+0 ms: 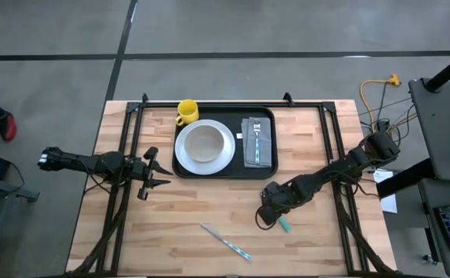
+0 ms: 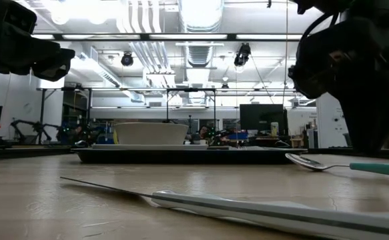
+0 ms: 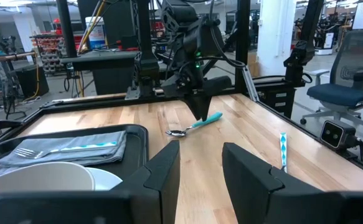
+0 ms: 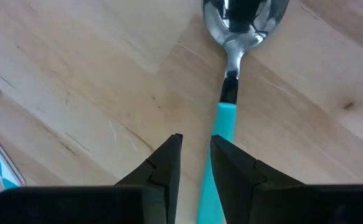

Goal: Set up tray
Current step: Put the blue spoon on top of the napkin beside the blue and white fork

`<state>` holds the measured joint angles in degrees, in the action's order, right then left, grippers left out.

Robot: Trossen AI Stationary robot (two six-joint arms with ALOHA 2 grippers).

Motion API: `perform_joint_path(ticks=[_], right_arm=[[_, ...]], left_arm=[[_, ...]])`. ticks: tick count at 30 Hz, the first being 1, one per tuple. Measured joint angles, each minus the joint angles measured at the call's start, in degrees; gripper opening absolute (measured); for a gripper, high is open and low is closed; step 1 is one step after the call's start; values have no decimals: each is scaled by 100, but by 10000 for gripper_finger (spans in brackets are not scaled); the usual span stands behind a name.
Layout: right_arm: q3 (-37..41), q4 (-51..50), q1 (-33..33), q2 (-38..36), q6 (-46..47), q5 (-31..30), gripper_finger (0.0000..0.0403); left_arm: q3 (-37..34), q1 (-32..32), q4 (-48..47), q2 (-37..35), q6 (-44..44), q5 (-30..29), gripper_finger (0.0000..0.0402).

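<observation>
The black tray (image 1: 225,176) lies at the table's far middle. It holds a white plate (image 1: 223,158) with a bowl (image 1: 204,143), and a grey napkin (image 1: 265,150) with a fork (image 1: 255,137). A yellow mug (image 1: 187,112) stands at its far left corner. A teal-handled spoon (image 4: 226,106) lies flat on the wood right of centre. My right gripper (image 4: 196,140) points down over the spoon's handle, fingers open with a narrow gap. My left gripper (image 1: 159,168) waits open, left of the tray. My right gripper stands from above over the spoon's teal handle (image 4: 221,124), near where it joins the metal neck. The handle runs along the gap and under one fingertip (image 4: 221,152). I cannot tell whether a finger touches it. The spoon lies on the table.
A teal-patterned knife (image 1: 226,242) lies slanted on the wood near the table's near edge, left of the right gripper. Bare wood lies between the tray and the knife. Black frame rails (image 1: 124,193) run along both sides of the table.
</observation>
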<state>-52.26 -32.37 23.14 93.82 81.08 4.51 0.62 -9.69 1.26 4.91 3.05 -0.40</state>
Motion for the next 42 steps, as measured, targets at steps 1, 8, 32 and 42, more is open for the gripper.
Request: perform_joint_path(ticks=[1,8,32,42], right_arm=[[7,-1,0,1,0,0,76],[144,25,0,2,39,0,68],[577,647,12,4,-116,-308,68],[579,702,24,4,-221,-320,76]], left_arm=[[0,1,0,0,0,-2,102],[0,2,0,0,0,-2,102],[0,2,0,1,0,-2,102],[0,1,0,2,0,-2,102]])
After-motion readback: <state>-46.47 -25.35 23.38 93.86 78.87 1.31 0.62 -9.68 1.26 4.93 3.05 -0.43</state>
